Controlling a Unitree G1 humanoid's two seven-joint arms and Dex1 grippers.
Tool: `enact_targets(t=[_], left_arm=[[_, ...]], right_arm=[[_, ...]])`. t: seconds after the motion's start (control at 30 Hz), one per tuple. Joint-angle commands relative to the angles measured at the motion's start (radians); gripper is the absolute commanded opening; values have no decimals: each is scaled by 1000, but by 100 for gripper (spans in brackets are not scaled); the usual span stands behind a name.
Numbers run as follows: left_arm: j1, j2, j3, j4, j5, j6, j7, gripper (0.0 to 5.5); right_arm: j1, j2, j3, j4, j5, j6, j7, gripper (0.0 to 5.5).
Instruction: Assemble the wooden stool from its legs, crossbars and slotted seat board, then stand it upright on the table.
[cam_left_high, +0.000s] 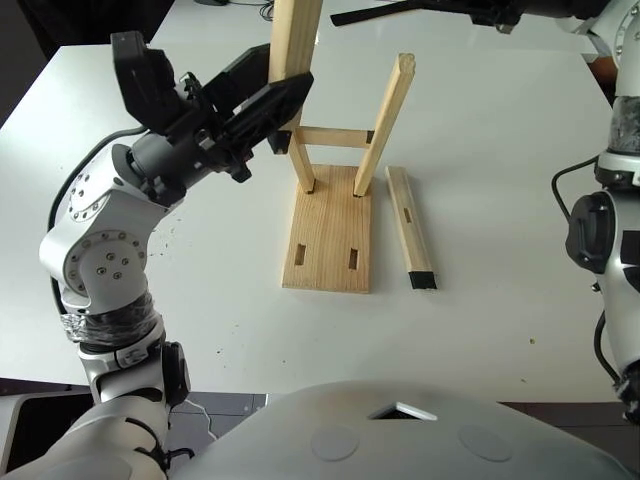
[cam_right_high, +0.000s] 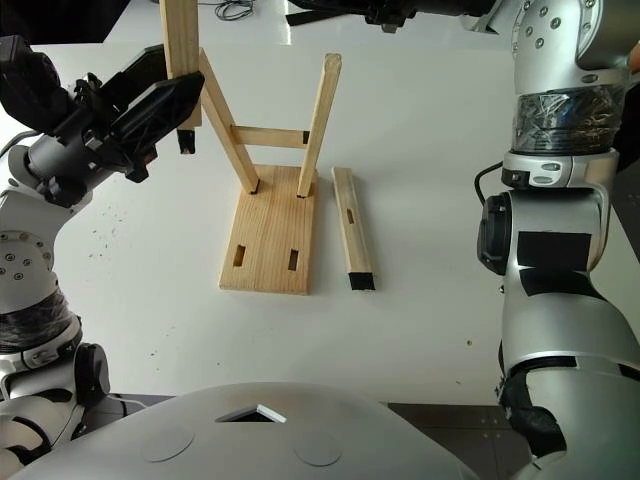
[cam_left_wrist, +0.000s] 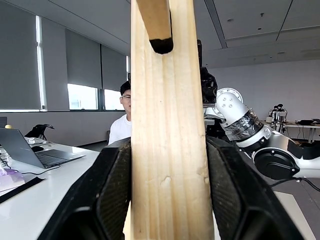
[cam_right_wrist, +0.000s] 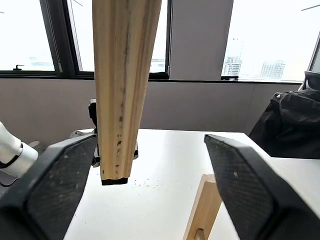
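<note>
The slotted seat board (cam_left_high: 328, 232) lies flat on the white table. Two legs (cam_left_high: 384, 122) stand tilted in its far slots, joined by a crossbar (cam_left_high: 335, 137). Its two near slots (cam_left_high: 326, 255) are open. A loose leg (cam_left_high: 411, 225) with a black tip lies just right of the board. My left gripper (cam_left_high: 278, 88) is raised over the board's far left corner, shut on another leg (cam_left_wrist: 167, 150) held upright. My right gripper (cam_right_wrist: 150, 165) is up beyond the far end with its fingers wide apart; that held leg (cam_right_wrist: 122, 75) hangs in front of it.
The table (cam_left_high: 500, 200) has bare surface to the right of the loose leg and to the left of the board. Dark cables and gear (cam_left_high: 360, 14) lie along the far edge. A laptop (cam_left_wrist: 30, 150) sits on another desk behind.
</note>
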Motion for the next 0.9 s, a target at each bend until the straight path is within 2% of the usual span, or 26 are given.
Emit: enact_targets(t=[0.03,0.23,0.47,0.9], left_arm=[[29,38,-42,-10,33,-34,-62,204],[56,65,-117,2,102,-81,-134,204],[69,77,-149,24,135,-110,-168,204],[96,100,-176,31,165,-147,-186,204]], right_arm=[[-46,-13,43,-18,-9,32,77,398],[-45,1,54,-84,22,102,88,398],[-35,-5,43,-142,67,173,99,398],[-44,-1,2,-131,103,234,65,212]])
